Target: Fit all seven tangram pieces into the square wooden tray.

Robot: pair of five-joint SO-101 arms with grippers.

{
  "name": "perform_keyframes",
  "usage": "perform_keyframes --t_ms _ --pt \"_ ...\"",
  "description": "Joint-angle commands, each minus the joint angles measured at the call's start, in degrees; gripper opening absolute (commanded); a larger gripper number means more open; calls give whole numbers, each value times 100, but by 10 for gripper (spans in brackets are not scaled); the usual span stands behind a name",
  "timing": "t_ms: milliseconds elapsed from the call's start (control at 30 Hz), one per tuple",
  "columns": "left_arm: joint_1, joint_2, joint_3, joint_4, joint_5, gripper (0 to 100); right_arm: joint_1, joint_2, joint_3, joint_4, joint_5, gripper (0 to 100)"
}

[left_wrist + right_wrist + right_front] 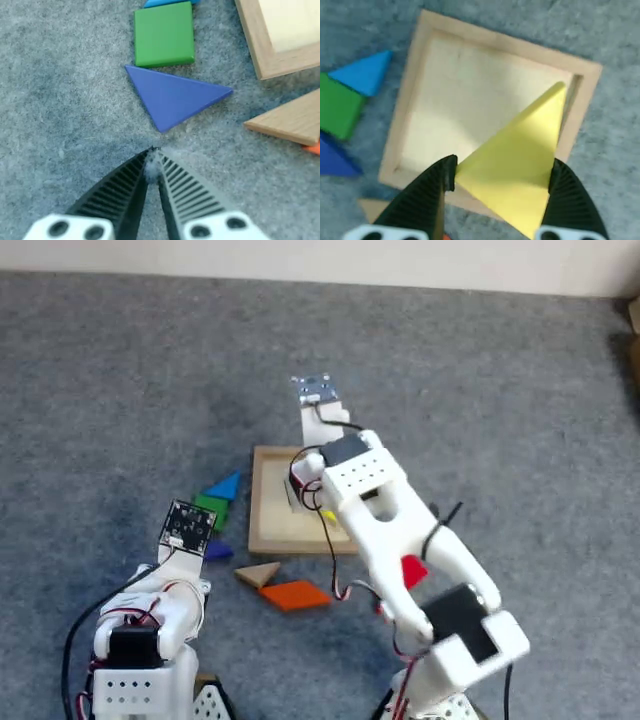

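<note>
The square piece (212, 510) lies left of the tray (268, 543), a triangle (295, 594) before it, a triangle (520, 160) above it.

grey felt table (120, 370) with wooden tray (256, 502), green square (164, 34), 2 blue triangles (175, 97), tan triangle (258, 574), orange piece (296, 594)

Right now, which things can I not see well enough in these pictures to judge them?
High view: the red piece is mostly behind the right arm; shape unclear.
High view: that arm covers much of the tray.
Left wrist view: the edge cuts off the orange piece.
Right wrist view: whether the yellow triangle touches the tray cannot be told.
</note>
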Motion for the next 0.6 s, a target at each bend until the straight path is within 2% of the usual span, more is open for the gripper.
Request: perform_keyframes --t_ms 0,300,500,567 --pt "-48 -13 110 35 35 7 -48 189 -391 -374 -308 156" --pt "-48 -13 110 35 35 7 22 295 -646 -374 -651 158" --pt "-48 -13 110 35 35 7 22 295 -646 -374 -659 275" --pt "-48 -13 110 35 35 7 22 295 -637 -374 -633 284"
